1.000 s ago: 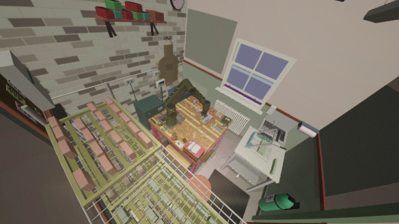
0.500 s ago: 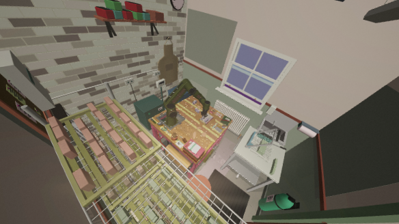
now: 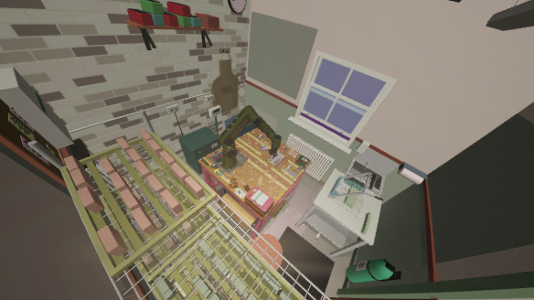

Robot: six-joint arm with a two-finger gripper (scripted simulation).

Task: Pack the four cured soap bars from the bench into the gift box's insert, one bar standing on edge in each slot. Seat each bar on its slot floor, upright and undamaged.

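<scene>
The soap bar in my fingers is mostly hidden by the gripper and too small to make out from the side camera. The pink gift box (image 3: 259,200) with its pale insert sits at the near end of the wooden bench (image 3: 256,170). My green arm reaches from its base on the bench's left side over to the far right part of the bench, where my gripper (image 3: 276,158) hangs low over the surface. Other bars on the bench are too small to pick out. The gripper is closed on a soap bar.
A dark green cabinet (image 3: 199,145) stands behind the bench against the brick wall. Drying racks with rows of pink bars (image 3: 137,183) fill the near left. A radiator (image 3: 311,155) and a white side table (image 3: 349,201) stand to the right of the bench.
</scene>
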